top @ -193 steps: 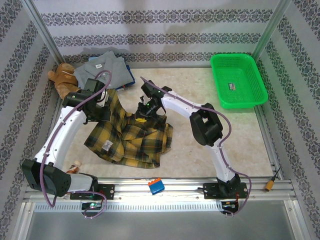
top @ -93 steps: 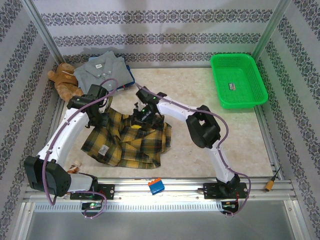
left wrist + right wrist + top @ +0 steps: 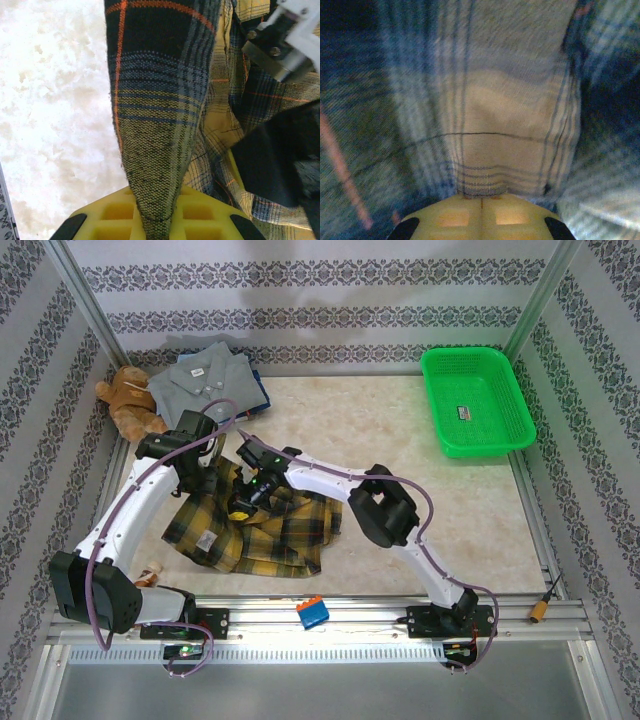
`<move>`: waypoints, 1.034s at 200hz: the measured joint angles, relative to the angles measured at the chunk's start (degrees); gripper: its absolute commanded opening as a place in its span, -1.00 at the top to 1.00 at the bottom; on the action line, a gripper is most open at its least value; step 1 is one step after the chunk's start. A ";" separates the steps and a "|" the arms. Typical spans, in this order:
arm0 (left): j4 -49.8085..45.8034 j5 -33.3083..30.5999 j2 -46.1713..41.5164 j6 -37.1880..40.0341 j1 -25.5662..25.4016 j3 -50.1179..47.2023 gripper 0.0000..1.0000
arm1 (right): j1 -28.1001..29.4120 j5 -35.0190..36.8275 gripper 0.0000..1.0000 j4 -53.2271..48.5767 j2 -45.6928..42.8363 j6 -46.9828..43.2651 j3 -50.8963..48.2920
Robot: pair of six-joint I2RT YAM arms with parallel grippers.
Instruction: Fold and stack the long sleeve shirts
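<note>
Plaid shirt [image 3: 290,532] lies bunched on bench [image 3: 420,440], left jaws and right jaws each clamped on a fold (prob. sleeve): move 2 arms in sync, tension even, lay flat.

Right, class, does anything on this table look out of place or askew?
The plaid shirt lies rumpled and skewed, the left gripper and right gripper each pinching a fold. A teddy bear sits far left beside the grey shirt, unrelated to folding.

White arms [image 3: 130,502], purple cables [image 3: 225,408], claw pads [image 3: 115,216] seemingly yellow.
</note>
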 measured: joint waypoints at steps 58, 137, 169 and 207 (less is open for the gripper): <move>0.55 5.38 -1.33 -2.36 -0.02 0.00 0.80 | 0.00 -0.68 0.87 0.35 6.64 2.93 7.76; 4.66 11.30 -2.80 -6.56 -0.24 -1.77 0.80 | -2.32 -3.48 0.65 0.35 8.20 5.35 12.24; 5.11 11.98 -0.87 -6.69 -0.39 -1.77 0.80 | -7.34 -3.19 0.57 -1.86 3.43 2.71 5.27; 5.18 12.20 -0.04 -6.84 -1.97 -1.68 0.80 | -14.14 -2.12 0.47 -4.20 -5.77 -2.36 -3.96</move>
